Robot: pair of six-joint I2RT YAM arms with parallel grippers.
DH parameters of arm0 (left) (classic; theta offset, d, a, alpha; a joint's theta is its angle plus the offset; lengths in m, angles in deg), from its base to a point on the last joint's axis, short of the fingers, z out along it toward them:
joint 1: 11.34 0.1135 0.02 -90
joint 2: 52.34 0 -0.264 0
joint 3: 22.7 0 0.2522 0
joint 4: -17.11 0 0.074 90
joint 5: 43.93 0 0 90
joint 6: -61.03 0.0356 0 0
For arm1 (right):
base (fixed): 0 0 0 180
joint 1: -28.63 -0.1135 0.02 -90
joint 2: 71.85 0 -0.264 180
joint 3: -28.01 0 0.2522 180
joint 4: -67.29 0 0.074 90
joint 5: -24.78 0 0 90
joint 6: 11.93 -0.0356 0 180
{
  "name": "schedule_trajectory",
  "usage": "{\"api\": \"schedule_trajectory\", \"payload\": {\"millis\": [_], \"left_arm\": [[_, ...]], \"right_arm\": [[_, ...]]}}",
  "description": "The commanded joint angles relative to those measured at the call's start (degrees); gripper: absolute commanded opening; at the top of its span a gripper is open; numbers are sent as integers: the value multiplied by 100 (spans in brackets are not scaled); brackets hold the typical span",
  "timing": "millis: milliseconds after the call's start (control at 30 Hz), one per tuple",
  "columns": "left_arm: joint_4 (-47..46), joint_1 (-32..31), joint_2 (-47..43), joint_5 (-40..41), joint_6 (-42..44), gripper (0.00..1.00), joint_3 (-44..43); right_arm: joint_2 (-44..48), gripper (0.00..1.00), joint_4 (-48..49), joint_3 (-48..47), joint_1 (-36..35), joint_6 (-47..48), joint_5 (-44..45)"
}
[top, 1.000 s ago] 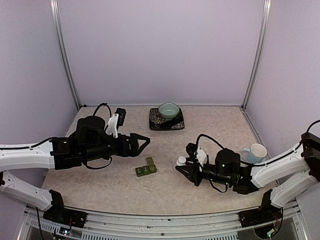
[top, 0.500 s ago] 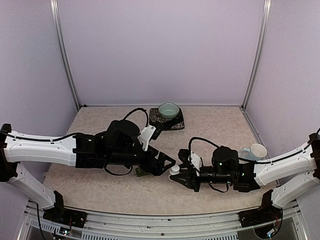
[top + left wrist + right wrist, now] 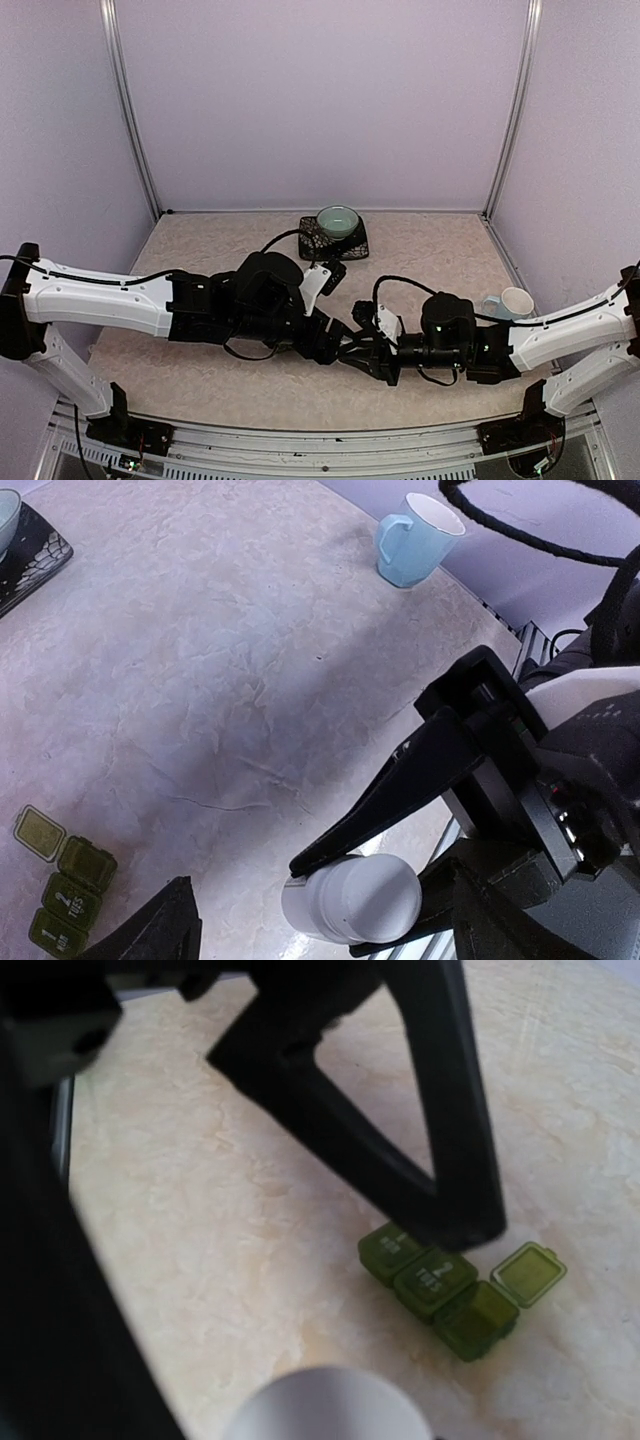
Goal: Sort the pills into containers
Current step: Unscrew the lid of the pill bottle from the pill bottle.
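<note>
Left tool point(image 3: 338, 345) now at right tool point(image 3: 362, 352)'s bottle point(image 3: 350, 900)

From above, my left arm point(image 3: 240, 305) hides the dark green strip of three small joined lidded compartments point(image 3: 435, 1285). In my right wrist view the white cylindrical bottle point(image 3: 325, 1405) is blurred and cut by the bottom edge. The strip's small lettering is partly readable. My left wrist view crops the teal bowl point(image 3: 6, 515) and black tray point(image 3: 30, 560) at its corner.
</note>
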Motion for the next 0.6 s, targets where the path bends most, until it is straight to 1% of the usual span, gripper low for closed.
{"api": "schedule_trajectory", "payload": {"millis": [0,300,400,500,567], "left_arm": [[97,-27,198,7,8,83,-261],[120,-27,319,-104,24,74,-278],[118,-27,328,-55,19,69,-263],[54,-27,341,-63,27,57,-257],[14,-28,366,-117,33,52,-275]], "right_arm": [[176,32,-81,-155,-84,59,54],[274,32,-158,-191,-102,103,87],[317,32,-164,-181,-104,105,92],[314,32,-168,-196,-109,105,53],[284,32,-195,-221,-102,105,21]]}}
